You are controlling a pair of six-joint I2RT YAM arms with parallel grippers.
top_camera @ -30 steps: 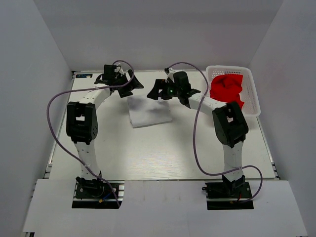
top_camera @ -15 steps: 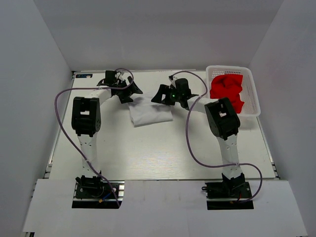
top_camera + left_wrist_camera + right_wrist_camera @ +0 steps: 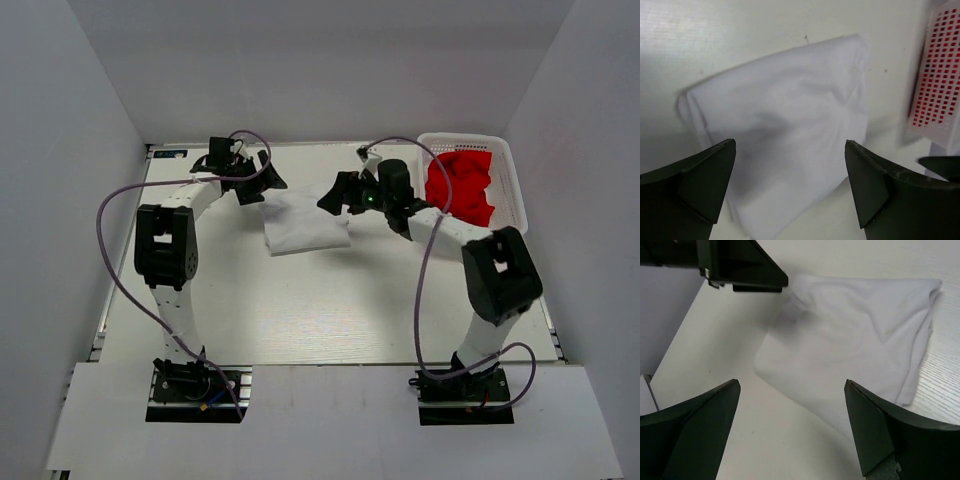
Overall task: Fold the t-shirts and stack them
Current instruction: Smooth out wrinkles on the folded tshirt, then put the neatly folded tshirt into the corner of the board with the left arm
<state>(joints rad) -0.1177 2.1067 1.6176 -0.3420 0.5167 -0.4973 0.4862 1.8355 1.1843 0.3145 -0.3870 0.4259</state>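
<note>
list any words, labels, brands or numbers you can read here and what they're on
No text can be read in any view.
Dark strip at the far left corner of the table: may be a label, too small to read.
White shirt: plain, no print or tag showing.
Red shirt: no print showing.
Basket: no marking visible.

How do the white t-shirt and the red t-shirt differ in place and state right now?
Place: the white t-shirt lies on the table, while the red t-shirt sits in the basket. State: the white t-shirt is folded into a flat, roughly rectangular packet; the red t-shirt is a crumpled, unfolded heap. Both are soft cloth, and neither is stacked on the other.
</note>
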